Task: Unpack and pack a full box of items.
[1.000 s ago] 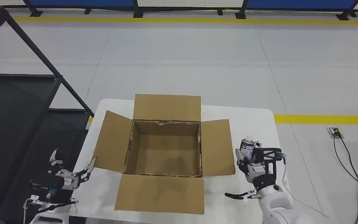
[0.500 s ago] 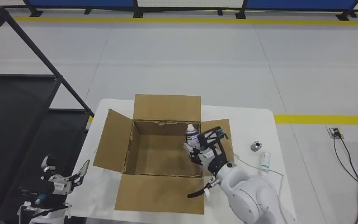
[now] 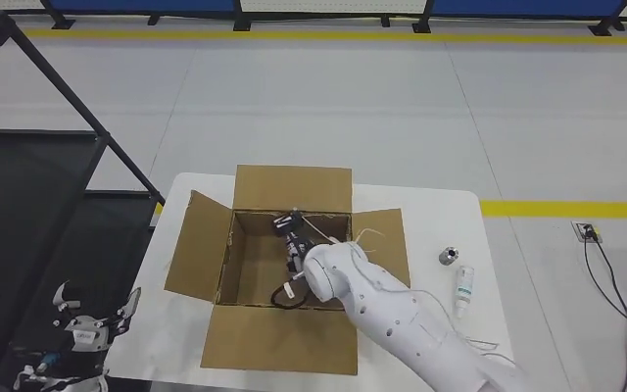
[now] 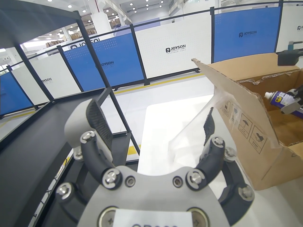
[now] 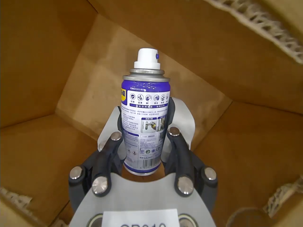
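- We find the spray can (image 5: 144,100), with its blue-and-white printed label, silver shoulder and white nozzle cap, inside the open cardboard box (image 5: 35,48).
- The right gripper (image 5: 144,113) has the can by its lower body, jaws clamped on either side of it.
- In the top view, the box (image 3: 294,186) sits with all four flaps spread on the white tabletop (image 3: 441,211), and the right arm reaches down into it.
- The left gripper (image 4: 151,112) hangs beside the tabletop's left edge, well apart from the box, jaws apart and holding nothing.
- To the right of the box, a small white tube (image 3: 463,286) and a small round metal piece (image 3: 447,257) lie near each other.
- From above, the arm covers the can.
- We cannot tell whether the can touches the box floor.
- The left wrist view shows the can (image 4: 280,98) tilted, its base cut off at the edge.
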{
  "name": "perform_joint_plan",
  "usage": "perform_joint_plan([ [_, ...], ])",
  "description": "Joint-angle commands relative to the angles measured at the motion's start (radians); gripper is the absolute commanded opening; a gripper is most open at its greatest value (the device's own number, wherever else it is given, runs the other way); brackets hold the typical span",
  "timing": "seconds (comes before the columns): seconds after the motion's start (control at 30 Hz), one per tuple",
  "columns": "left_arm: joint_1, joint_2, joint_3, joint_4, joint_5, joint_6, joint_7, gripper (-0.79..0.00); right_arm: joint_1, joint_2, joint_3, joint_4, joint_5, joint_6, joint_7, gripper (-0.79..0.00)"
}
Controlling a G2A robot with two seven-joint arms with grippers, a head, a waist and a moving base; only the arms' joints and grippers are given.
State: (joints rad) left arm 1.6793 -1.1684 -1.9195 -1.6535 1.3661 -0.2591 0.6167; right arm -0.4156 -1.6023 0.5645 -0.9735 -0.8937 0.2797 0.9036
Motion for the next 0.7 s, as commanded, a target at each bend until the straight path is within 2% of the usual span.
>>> perform_joint_plan([
  [0.0, -0.001, 0.001, -0.005, 0.005, -0.002, -0.006, 0.003, 0.0, 0.025, -0.028, -0.023, 0.077, 0.018, -0.001, -0.006, -0.499],
  [0.03, -0.001, 0.001, -0.008, 0.008, -0.003, -0.008, 0.004, 0.0, 0.036, -0.042, -0.032, 0.11, 0.029, -0.005, -0.006, -0.336],
  [0.07, -0.002, 0.001, -0.01, 0.01, -0.003, -0.01, 0.004, 0.0, 0.047, -0.055, -0.042, 0.139, 0.033, -0.006, -0.009, 0.0],
  [0.23, -0.007, 0.002, -0.016, 0.018, 0.003, -0.018, 0.005, 0.0, 0.068, -0.097, -0.054, 0.198, 0.051, -0.007, -0.046, 0.0],
  [0.37, -0.012, 0.003, -0.015, 0.017, 0.013, -0.027, 0.004, 0.0, 0.04, -0.091, -0.027, 0.139, 0.045, -0.011, -0.094, 0.0],
  [0.4, -0.013, 0.003, -0.013, 0.016, 0.017, -0.029, 0.004, 0.0, 0.026, -0.084, -0.016, 0.11, 0.035, -0.008, -0.108, -0.142],
  [0.43, -0.014, 0.003, -0.011, 0.014, 0.022, -0.03, 0.004, 0.0, 0.006, -0.075, -0.005, 0.071, 0.022, -0.009, -0.122, -0.446],
  [0.47, -0.015, 0.003, -0.009, 0.012, 0.026, -0.031, 0.003, 0.0, -0.017, -0.063, 0.011, 0.025, 0.01, -0.014, -0.136, -0.785],
  [0.57, -0.016, 0.003, -0.003, 0.006, 0.038, -0.031, 0.004, 0.0, -0.11, -0.016, 0.07, -0.15, -0.061, -0.022, -0.15, -0.785],
  [0.67, -0.018, 0.003, 0.001, 0.002, 0.044, -0.03, 0.002, 0.0, -0.249, 0.044, 0.149, -0.377, -0.169, -0.05, -0.143, -0.785],
])
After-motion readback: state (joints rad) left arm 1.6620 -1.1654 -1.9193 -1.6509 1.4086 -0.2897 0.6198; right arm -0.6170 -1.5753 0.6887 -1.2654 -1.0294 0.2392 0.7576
